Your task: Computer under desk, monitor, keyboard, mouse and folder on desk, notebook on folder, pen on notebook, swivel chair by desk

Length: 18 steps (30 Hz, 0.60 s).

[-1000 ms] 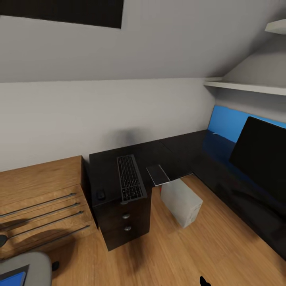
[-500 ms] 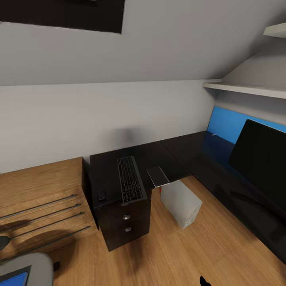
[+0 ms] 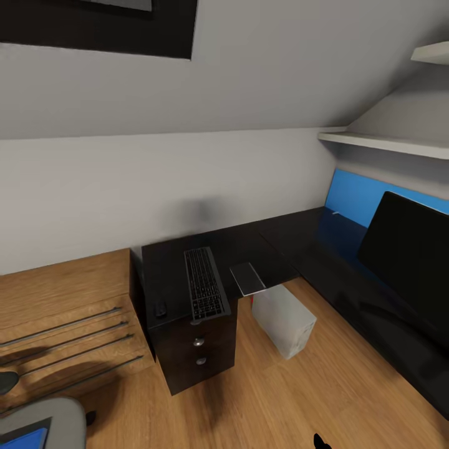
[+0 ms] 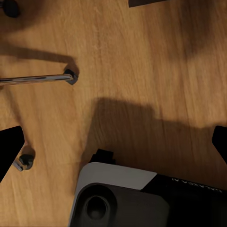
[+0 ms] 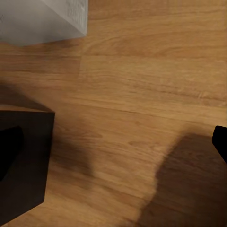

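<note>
Keyboard (image 3: 205, 284), mouse (image 3: 160, 307) and notebook (image 3: 248, 278) laid on black desk (image 3: 168, 262), computer (image 3: 284, 320) beneath, left gripper (image 4: 113, 144) and right gripper (image 5: 113, 142) spread over wooden floor (image 5: 142, 94).

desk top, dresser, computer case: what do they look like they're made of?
Desk: black, semi-gloss, probably lacquered board or laminate; faint sheen and reflections near the monitor.
Dresser: light wood or wood veneer, visible grain, metal bar handles.
Computer: pale grey matte case, painted metal or plastic; can't tell which.
</note>
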{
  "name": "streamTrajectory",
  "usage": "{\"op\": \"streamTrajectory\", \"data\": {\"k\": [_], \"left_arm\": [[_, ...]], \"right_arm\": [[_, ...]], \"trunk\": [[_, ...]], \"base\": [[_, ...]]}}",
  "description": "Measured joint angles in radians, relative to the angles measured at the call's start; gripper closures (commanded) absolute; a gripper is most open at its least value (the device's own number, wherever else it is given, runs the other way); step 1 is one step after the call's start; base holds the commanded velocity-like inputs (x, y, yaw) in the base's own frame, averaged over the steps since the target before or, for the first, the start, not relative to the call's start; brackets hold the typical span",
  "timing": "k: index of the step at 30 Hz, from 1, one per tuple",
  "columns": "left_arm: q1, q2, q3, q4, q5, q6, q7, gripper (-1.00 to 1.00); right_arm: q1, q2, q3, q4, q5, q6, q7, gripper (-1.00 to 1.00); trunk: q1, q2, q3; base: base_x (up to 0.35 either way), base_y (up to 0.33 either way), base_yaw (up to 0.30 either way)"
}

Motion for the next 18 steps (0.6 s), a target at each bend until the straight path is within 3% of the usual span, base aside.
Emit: {"op": "streamTrajectory", "data": {"k": [18], "left_arm": [[0.000,-0.003,0.000,0.001,0.003,-0.061,0.001,-1.00]], "right_arm": [[0.000,0.000,0.000,0.000,0.000,0.000,0.000,-1.00]], "trunk": [[-0.069,0.126,0.057]], "base": [[0.000,0.000,0.000]]}}
